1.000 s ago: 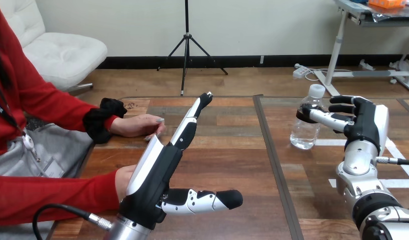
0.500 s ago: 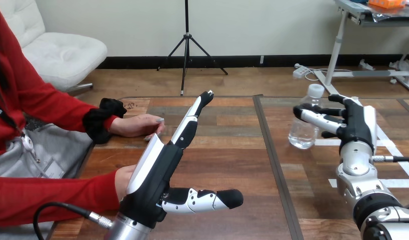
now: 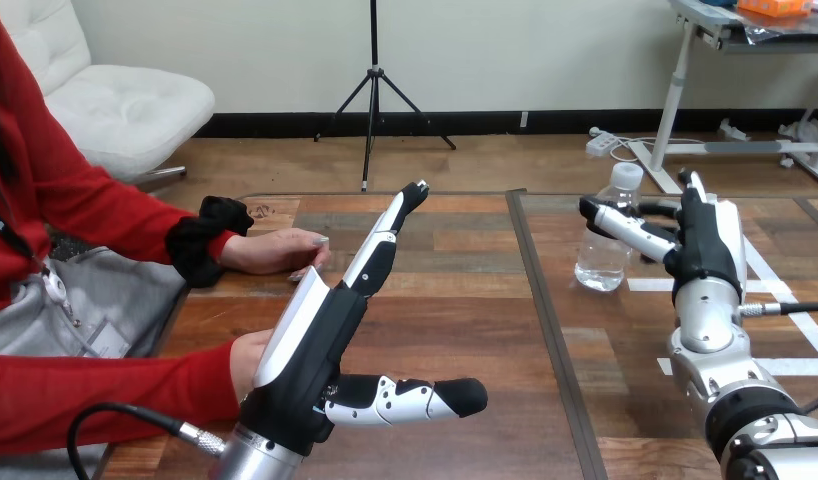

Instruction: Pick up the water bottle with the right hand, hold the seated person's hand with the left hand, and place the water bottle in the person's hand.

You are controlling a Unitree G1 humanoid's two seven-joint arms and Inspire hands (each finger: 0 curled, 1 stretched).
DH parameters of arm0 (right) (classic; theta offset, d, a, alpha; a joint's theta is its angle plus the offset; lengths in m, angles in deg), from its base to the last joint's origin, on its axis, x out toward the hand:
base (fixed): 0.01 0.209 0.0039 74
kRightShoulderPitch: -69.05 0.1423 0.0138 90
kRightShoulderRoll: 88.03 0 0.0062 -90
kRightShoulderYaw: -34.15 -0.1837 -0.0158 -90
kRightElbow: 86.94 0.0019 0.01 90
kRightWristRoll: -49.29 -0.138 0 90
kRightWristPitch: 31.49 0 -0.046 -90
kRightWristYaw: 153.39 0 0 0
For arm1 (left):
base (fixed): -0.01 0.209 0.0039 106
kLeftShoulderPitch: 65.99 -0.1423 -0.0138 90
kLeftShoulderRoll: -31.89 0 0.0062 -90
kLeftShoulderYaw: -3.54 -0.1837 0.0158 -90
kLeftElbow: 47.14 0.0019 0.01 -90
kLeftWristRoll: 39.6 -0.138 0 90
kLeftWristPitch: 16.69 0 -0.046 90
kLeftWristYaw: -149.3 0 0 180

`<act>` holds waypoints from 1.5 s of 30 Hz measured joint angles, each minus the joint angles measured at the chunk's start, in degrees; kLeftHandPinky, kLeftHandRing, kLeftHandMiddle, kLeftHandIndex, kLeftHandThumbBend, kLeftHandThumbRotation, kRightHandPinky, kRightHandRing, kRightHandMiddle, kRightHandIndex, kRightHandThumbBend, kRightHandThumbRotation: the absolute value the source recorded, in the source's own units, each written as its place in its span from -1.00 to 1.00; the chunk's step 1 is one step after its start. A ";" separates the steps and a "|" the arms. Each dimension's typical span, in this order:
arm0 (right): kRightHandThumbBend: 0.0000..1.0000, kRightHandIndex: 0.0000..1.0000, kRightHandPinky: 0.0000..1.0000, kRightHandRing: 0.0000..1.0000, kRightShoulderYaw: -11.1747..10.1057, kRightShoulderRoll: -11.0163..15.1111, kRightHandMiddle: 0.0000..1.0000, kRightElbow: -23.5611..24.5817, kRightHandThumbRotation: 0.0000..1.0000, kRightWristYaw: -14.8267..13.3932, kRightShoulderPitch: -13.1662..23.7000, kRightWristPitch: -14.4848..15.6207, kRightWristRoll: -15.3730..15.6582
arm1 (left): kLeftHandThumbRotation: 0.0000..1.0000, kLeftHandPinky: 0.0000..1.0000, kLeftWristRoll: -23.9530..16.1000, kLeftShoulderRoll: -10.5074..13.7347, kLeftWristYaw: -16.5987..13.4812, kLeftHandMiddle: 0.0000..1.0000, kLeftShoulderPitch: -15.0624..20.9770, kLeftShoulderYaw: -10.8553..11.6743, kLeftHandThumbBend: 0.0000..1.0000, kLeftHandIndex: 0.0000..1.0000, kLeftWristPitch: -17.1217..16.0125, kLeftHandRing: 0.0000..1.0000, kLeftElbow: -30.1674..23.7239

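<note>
Clear plastic with a white cap, the water bottle (image 3: pixel 600 262) is at the right half of the worktop (image 3: pixel 455 300), past the dark seam and in front of my right hand (image 3: pixel 700 245). Since a second ago that hand has turned edge-on, its white back now facing right. The bottle has shifted a little to the left and away from me with it. My thumb (image 3: pixel 625 225) lies across the front of the bottle's shoulder and my dark fingers reach round behind, but I am opening my hand just under the neck. I cannot tell whether its base is touching the wood. Its long axis is close to vertical, cap up. The walls are see-through with faint ribs, and I cannot make out a water level. My left hand (image 3: pixel 315 345) has not moved: it is released, fingers straight and pointing up and away to the right, thumb stuck out sideways. The person's near hand (image 3: pixel 247 362) sits just behind its back; I cannot tell if they touch. The person's far hand (image 3: pixel 280 252) rests on the worktop as before.
</note>
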 measured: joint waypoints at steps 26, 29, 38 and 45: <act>1.00 1.00 1.00 1.00 3.28 0.34 1.00 1.10 -0.12 -1.09 0.46 -4.51 3.83 | 0.25 1.00 0.08 -0.07 0.02 1.00 0.47 -0.03 1.00 1.00 0.00 1.00 0.48; 1.00 1.00 1.00 1.00 3.61 0.41 1.00 1.10 -0.12 -1.07 0.62 -4.53 4.19 | 0.24 1.00 0.20 -0.09 0.07 1.00 0.47 -0.04 1.00 1.00 0.00 1.00 0.48; 1.00 1.00 1.00 1.00 4.19 0.85 1.00 1.10 -0.13 -0.43 1.56 -4.39 5.34 | 0.24 1.00 0.01 -0.20 0.05 1.00 0.47 -0.04 1.00 1.00 0.00 1.00 0.49; 1.00 1.00 0.98 1.00 4.72 1.74 1.00 1.10 -0.09 0.31 2.56 -3.94 6.03 | 0.24 1.00 0.01 -0.33 0.05 1.00 0.47 -0.09 1.00 1.00 -0.01 1.00 0.49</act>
